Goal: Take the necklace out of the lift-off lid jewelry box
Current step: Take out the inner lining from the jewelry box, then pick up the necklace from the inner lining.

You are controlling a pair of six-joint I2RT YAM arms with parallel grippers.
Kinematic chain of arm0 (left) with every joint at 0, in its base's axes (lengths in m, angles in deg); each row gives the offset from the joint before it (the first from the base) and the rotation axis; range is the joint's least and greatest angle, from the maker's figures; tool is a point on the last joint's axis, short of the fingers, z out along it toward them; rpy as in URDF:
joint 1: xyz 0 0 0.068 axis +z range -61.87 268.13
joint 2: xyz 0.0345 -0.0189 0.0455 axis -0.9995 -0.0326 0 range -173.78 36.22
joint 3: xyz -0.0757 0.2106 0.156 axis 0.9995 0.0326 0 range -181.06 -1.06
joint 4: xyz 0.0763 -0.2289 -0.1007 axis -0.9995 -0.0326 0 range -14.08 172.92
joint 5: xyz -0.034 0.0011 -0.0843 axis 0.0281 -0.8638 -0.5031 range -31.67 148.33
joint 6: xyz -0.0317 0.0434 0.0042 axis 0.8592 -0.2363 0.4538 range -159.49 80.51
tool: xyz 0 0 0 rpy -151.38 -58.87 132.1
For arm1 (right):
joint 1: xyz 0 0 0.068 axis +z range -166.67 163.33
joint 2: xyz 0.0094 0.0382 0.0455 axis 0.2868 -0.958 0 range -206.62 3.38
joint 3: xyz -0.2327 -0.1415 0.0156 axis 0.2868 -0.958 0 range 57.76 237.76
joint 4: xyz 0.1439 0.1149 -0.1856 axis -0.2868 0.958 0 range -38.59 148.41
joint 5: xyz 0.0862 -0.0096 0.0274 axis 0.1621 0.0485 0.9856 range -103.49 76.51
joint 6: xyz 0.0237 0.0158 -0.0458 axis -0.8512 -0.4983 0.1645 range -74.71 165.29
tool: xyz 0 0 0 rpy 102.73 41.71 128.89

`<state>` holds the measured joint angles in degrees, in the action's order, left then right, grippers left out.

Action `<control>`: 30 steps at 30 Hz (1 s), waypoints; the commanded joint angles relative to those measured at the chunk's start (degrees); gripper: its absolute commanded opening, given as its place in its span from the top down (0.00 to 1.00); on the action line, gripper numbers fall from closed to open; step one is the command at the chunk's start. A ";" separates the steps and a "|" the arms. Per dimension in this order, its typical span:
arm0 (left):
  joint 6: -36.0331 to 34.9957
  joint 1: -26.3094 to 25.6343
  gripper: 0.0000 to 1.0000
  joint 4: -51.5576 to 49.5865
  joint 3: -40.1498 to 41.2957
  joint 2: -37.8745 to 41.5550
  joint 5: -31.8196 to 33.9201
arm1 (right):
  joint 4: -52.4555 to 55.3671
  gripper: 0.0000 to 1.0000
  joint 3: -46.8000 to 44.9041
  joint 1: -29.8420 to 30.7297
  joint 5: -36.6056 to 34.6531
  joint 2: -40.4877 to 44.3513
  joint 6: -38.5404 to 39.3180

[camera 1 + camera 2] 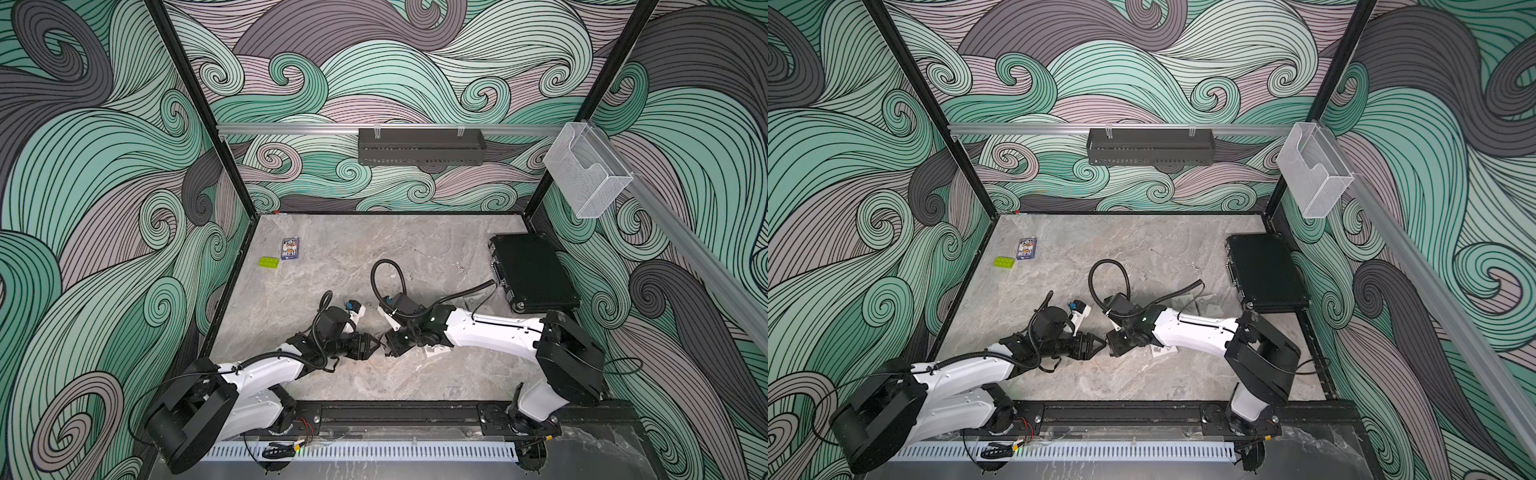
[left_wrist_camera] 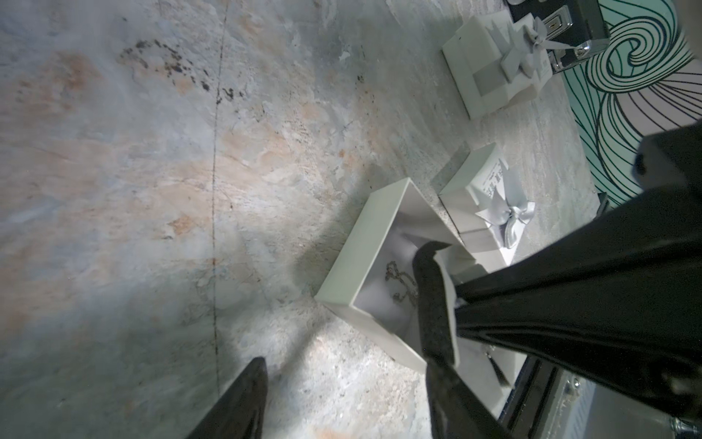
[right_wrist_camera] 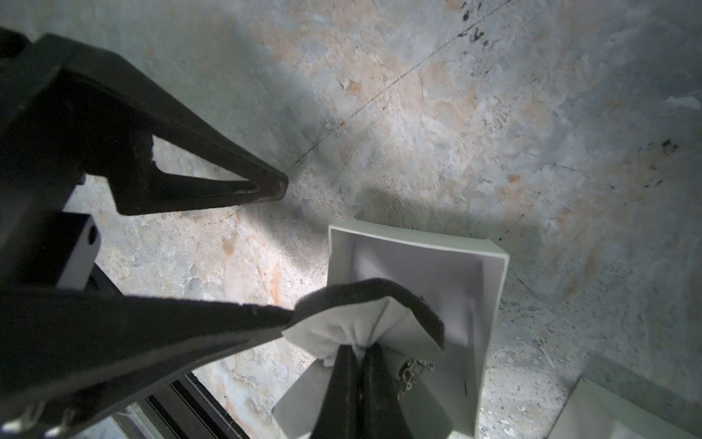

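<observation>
Right gripper (image 3: 357, 355) clamped on insert pad (image 3: 334, 336), necklace (image 3: 412, 370) just beside its tips; left gripper (image 3: 286, 251) wide. I fear lifting spills it.

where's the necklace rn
In the right wrist view the necklace lies in the open box, by the insert pinched by the right gripper, at the front middle of the table.

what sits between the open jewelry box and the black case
Two white bow-topped boxes: the nearer box beside the open jewelry box, the farther box by the black case. Left wrist view shows this.
</observation>
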<state>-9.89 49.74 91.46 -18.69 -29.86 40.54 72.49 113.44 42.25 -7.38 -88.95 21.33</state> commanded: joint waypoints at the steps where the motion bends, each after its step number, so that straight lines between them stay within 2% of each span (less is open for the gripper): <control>1: 0.54 -0.37 0.36 -1.50 -1.53 2.25 2.49 | 0.10 0.97 -0.62 0.02 0.38 3.18 0.92; 10: -1.75 -0.37 0.37 -3.69 -0.86 7.95 1.48 | 2.91 0.96 0.48 -0.90 3.65 10.09 1.69; 21: -3.30 -0.45 0.39 2.28 1.02 17.33 -7.44 | 5.89 0.95 3.27 -2.54 10.29 21.18 2.39; 30: -6.46 -1.20 0.42 4.97 -0.98 21.08 -14.47 | 6.80 0.94 6.22 -2.82 14.32 24.08 2.97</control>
<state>-13.99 49.06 94.28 -17.49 -9.62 30.10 78.48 117.64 39.87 4.69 -65.96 23.60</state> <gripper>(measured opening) 0.584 0.060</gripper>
